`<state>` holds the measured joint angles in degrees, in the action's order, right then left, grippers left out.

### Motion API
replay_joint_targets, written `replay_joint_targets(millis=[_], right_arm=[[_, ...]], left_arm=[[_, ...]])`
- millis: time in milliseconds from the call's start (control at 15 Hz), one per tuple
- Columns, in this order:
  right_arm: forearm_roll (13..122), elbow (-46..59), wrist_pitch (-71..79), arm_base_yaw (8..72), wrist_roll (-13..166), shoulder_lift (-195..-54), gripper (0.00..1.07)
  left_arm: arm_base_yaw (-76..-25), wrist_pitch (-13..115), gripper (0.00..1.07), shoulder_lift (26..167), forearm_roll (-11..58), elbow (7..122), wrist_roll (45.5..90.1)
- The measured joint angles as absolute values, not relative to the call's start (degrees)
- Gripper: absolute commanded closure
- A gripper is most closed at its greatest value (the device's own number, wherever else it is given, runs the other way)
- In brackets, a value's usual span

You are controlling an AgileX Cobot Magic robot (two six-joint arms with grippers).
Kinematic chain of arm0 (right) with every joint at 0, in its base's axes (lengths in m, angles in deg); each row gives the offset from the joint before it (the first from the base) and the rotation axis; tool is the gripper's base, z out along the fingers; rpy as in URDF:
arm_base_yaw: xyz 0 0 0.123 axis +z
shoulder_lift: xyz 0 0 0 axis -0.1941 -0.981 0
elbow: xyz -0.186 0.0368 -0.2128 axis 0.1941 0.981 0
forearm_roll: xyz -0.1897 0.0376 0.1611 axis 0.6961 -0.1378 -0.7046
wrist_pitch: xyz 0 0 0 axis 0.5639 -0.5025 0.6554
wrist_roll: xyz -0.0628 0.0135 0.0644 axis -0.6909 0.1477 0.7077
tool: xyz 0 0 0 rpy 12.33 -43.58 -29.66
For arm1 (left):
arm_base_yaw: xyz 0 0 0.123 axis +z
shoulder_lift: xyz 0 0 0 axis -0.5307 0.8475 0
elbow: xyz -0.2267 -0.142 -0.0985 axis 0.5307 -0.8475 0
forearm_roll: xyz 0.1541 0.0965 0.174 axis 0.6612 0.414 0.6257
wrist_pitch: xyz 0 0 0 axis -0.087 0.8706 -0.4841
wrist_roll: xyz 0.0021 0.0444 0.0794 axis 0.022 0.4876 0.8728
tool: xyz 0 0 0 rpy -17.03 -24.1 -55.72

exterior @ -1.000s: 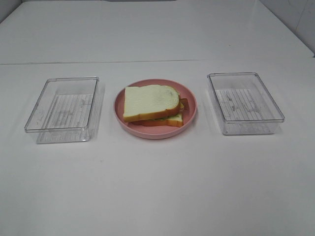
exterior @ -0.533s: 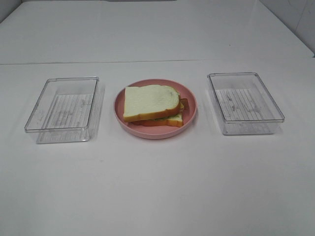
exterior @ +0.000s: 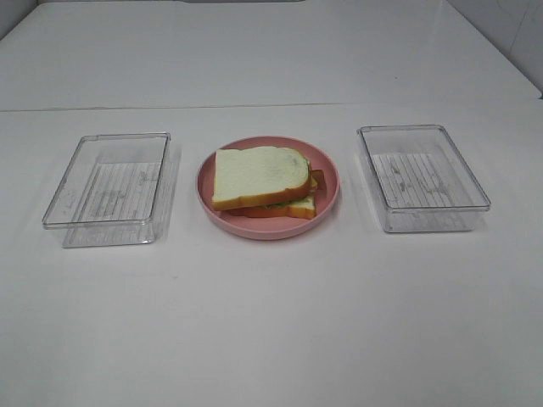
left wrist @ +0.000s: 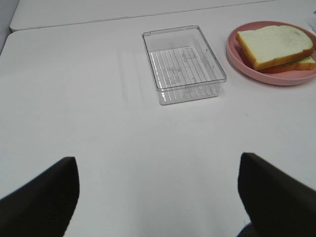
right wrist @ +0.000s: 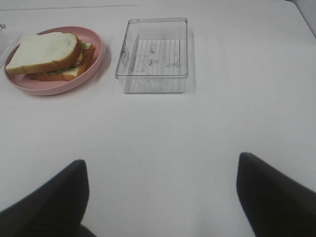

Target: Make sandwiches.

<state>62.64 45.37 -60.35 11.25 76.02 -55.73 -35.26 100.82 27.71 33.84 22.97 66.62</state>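
One sandwich [exterior: 263, 182] lies on the round pink plate [exterior: 327, 170] at the table's middle: a white slice with orange-brown crust on top, green and reddish layers peeking out, another slice beneath. It also shows as the sandwich [left wrist: 274, 47] in the left wrist view and the sandwich [right wrist: 47, 54] in the right wrist view. My left gripper [left wrist: 158, 197] stands open, well back from the plate over bare table. My right gripper [right wrist: 160, 195] is open too and equally far back. Neither holds anything. Both are outside the high view.
A clear rectangular tray [exterior: 110, 188] stands left of the plate and another clear tray [exterior: 422, 176] to its right; both hold nothing. These show as the tray [left wrist: 183, 64] and the tray [right wrist: 154, 54] in the wrist views. A table seam [exterior: 271, 107] runs behind them.
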Motion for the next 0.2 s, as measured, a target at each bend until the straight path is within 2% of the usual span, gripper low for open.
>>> replay_joint_targets(millis=[200], right_arm=[[62.6, 45.4, -60.4, 11.3, 76.0, -55.7, 0.3]], left_arm=[[-35.3, 100.8, 0.24, 27.7, 33.8, 23.0, 66.6]])
